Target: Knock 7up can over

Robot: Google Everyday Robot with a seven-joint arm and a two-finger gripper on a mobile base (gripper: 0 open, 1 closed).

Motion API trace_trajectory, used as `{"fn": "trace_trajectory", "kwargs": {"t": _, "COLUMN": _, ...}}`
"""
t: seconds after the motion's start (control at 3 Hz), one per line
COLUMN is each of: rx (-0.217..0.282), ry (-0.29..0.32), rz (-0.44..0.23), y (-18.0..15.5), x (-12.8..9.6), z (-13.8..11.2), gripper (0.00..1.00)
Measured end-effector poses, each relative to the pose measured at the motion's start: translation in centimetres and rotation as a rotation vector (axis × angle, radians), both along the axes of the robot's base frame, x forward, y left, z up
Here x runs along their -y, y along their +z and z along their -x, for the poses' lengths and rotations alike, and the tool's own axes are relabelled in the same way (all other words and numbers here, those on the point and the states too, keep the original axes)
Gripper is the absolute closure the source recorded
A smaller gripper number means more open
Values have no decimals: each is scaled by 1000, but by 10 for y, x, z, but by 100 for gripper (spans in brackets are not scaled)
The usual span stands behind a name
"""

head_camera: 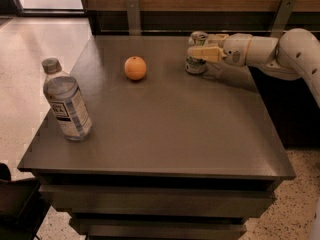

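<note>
The 7up can (195, 64) stands upright at the far right of the grey table (165, 129); its silver top and lower body show. My gripper (202, 45) reaches in from the right at can height. It is open, with the near finger (202, 53) across the front of the can and the far finger (218, 37) behind it. The can's middle is hidden by the near finger. I cannot tell whether the fingers touch the can.
An orange (135, 67) lies left of the can. A clear plastic water bottle (66, 102) with a grey cap stands near the table's left edge. A wooden wall with metal brackets (133, 14) runs behind the table. Floor lies to the left.
</note>
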State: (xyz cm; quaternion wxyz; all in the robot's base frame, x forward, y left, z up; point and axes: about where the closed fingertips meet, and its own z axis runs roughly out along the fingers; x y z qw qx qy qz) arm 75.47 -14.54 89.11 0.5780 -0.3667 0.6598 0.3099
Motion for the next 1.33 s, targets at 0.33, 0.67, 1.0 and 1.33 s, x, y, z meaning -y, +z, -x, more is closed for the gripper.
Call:
{"fn": "trace_trajectory", "kwargs": {"t": 0.33, "rx": -1, "ry": 5, "rz": -1, "y": -1, "x": -3, "z": 0, "gripper": 62}}
{"fn": "trace_trajectory", "kwargs": {"t": 0.67, "rx": -2, "ry": 10, "rz": -2, "y": -1, "x": -7, "z": -1, "gripper": 86}}
{"fn": "trace_trajectory", "kwargs": {"t": 1.0, "rx": -3, "ry": 14, "rz": -3, "y": -2, "x": -10, "z": -1, "gripper": 100}}
{"fn": "trace_trajectory", "kwargs": {"t": 1.33, "rx": -3, "ry": 15, "rz": -3, "y": -2, "x": -10, "z": -1, "gripper": 100}}
